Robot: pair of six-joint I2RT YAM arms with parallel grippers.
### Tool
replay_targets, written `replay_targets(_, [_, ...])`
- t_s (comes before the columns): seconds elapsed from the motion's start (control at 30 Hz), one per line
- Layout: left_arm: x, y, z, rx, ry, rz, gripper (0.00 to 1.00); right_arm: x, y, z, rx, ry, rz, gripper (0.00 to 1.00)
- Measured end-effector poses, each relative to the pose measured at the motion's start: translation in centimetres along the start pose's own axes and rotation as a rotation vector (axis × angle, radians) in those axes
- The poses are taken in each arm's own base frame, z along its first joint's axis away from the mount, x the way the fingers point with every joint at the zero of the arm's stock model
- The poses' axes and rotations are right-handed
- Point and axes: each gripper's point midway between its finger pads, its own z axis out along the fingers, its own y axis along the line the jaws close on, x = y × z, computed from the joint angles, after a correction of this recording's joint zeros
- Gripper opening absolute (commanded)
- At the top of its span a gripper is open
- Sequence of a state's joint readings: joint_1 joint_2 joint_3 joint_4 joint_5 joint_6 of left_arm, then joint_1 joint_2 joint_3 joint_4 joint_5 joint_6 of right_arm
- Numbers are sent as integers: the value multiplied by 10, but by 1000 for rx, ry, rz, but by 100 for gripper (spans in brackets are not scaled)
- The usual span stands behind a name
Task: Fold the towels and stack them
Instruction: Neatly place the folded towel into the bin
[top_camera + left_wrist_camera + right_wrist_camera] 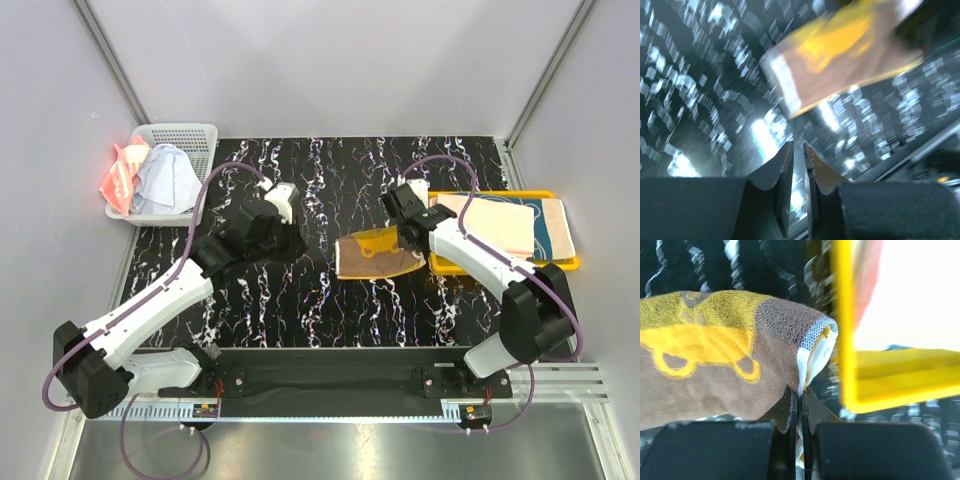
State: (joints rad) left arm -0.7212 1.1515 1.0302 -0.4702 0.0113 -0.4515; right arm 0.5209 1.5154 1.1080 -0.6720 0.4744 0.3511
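The brown towel with the orange-yellow bear (pixel 375 255) lies folded on the black marbled table, left of the yellow tray. My right gripper (pixel 408 238) is shut on its white-trimmed right edge (pixel 812 347), which is lifted a little. My left gripper (pixel 295 238) is left of that towel, apart from it, with its jaws nearly closed on nothing; the towel (pixel 840 55) shows blurred ahead of it. A pale peach towel (pixel 495 222) lies folded on a teal-and-cream towel (pixel 552 228) in the tray. A coral pink towel (pixel 122 172) and a light blue-white towel (pixel 165 180) sit crumpled in the basket.
The yellow plastic tray (pixel 500 264) is at the right, its rim (pixel 845 340) close beside my right gripper. The white mesh basket (pixel 190 135) stands at the back left corner. Grey walls enclose the table on three sides.
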Motion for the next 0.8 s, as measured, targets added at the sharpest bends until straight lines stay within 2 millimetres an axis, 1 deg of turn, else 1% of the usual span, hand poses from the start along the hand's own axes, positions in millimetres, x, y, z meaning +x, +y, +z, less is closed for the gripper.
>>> replay_targets(0.1, [25, 16, 1, -52, 75, 15, 18, -17, -15, -8, 65, -40, -63, 0])
replay_targets(0.13, [28, 19, 1, -59, 88, 18, 18, -23, -20, -10, 85, -50, -80, 0])
replay_targets(0.2, [32, 22, 0, -67, 102, 32, 18, -34, -28, -15, 113, -62, -104, 0])
replay_targets(0.3, [35, 25, -3, -76, 116, 58, 18, -58, -45, -23, 153, -94, -108, 0])
replay_targets(0.4, [39, 30, -5, -91, 133, 81, 17, -79, -62, -31, 188, -113, -99, 0])
replay_targets(0.57, [41, 36, -8, -112, 143, 117, 17, -99, -80, -45, 225, -127, -111, 0])
replay_targets(0.7, [43, 38, -9, -118, 152, 132, 17, -108, -89, -55, 237, -123, -124, 0])
replay_targets(0.8, [44, 39, -9, -118, 156, 138, 17, -111, -98, -60, 250, -114, -126, 0])
